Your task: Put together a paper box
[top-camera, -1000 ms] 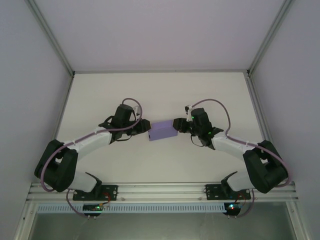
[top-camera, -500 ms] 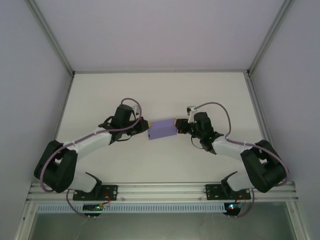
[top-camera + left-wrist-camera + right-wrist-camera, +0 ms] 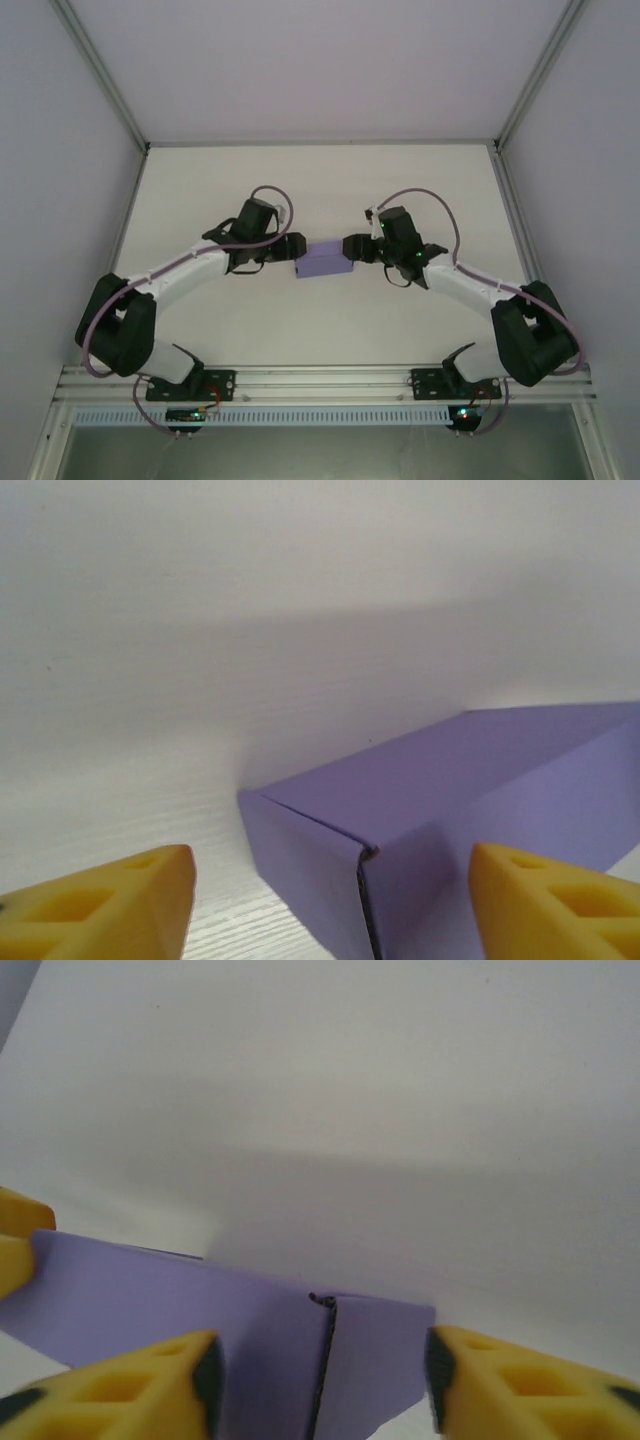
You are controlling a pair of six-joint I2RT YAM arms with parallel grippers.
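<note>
Widely parted, left end effector [image 3: 331,882], right end effector [image 3: 320,1362], each straddling paper box [image 3: 325,262]

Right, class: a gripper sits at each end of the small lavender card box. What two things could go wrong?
1. The small lavender card box has a slightly open corner seam; if the left gripper and right gripper press inward, it may buckle or spring apart.
2. Both jaws stand open around its ends, so nothing seems to pin it; a nudge could slide it across the white table.
</note>
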